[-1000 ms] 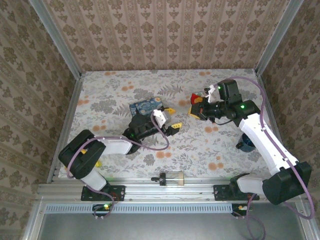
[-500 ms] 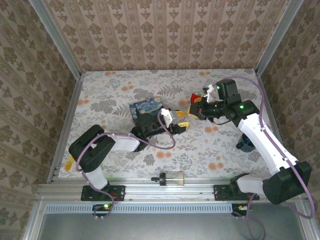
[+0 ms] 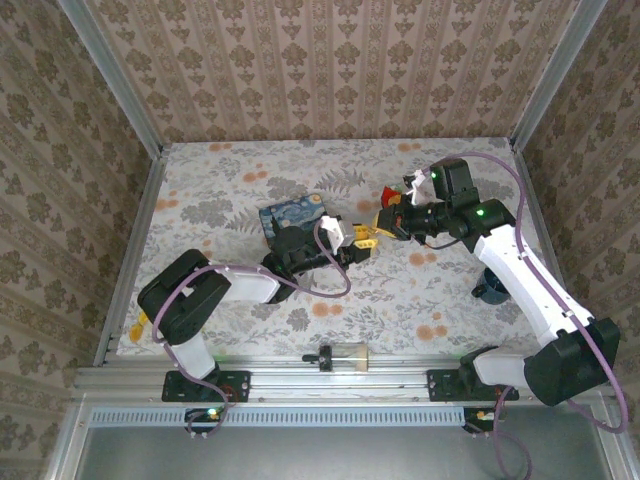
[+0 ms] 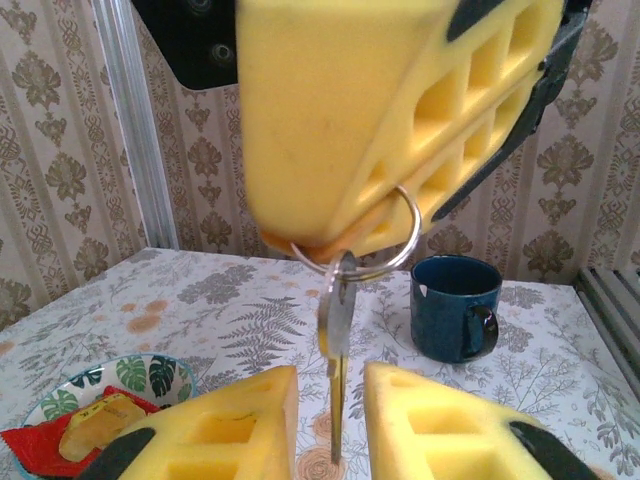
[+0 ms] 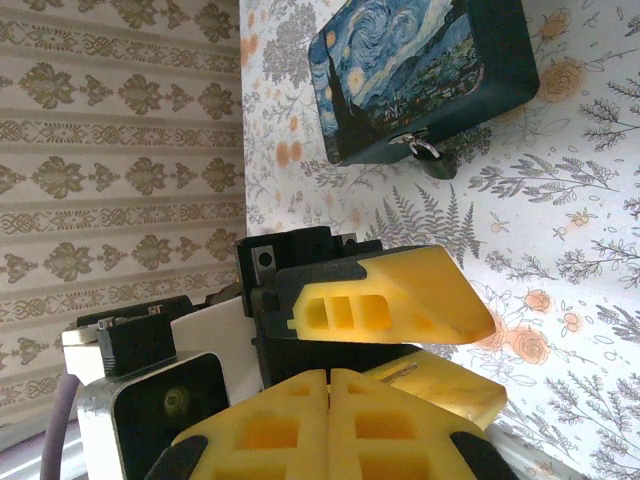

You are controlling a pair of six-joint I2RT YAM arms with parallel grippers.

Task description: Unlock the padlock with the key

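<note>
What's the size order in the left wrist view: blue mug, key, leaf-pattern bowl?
Largest: leaf-pattern bowl, the widest, though partly cut off.
Next: blue mug, close behind; the two look nearly alike.
Smallest: key, the thinnest. It hangs nearest the camera, so its length is exaggerated.

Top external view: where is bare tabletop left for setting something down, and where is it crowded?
Free: the far strip between the blue box and the back wall, and the near-centre patch between the left arm and the mug. Crowded: mid-table, where the left hand and right hand meet at the key.
</note>
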